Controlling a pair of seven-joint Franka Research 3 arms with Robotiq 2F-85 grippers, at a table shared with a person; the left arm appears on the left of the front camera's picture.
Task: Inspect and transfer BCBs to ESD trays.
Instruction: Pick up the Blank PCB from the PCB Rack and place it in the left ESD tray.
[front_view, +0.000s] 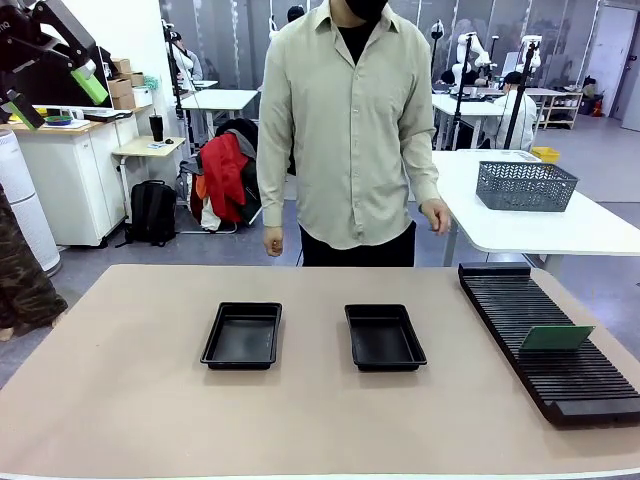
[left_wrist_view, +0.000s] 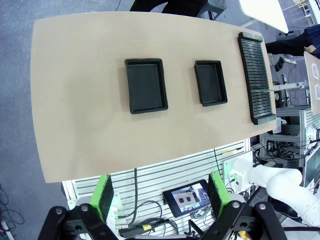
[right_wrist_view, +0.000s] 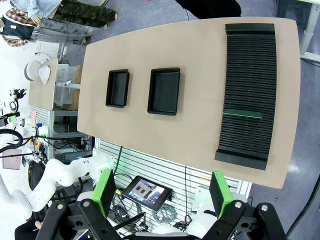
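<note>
Two empty black ESD trays (front_view: 242, 336) (front_view: 384, 337) lie side by side mid-table. One green BCB (front_view: 556, 337) stands on edge in a slot of the long black rack (front_view: 540, 300) at the right. In the left wrist view, my left gripper (left_wrist_view: 161, 195) hangs open and empty, high above the table's near edge, looking down on both trays (left_wrist_view: 146, 86) (left_wrist_view: 210, 83) and the BCB (left_wrist_view: 260, 90). My right gripper (right_wrist_view: 162, 192) is likewise open, empty and high, over the trays (right_wrist_view: 118, 88) (right_wrist_view: 164, 91) and the BCB (right_wrist_view: 242, 114).
A person (front_view: 350, 130) stands at the far edge, arms down, hands off the table. A grey mesh basket (front_view: 525, 185) sits on a white table behind. The tan tabletop (front_view: 130, 400) is bare around the trays. A small tablet (left_wrist_view: 189, 196) sits below the near edge.
</note>
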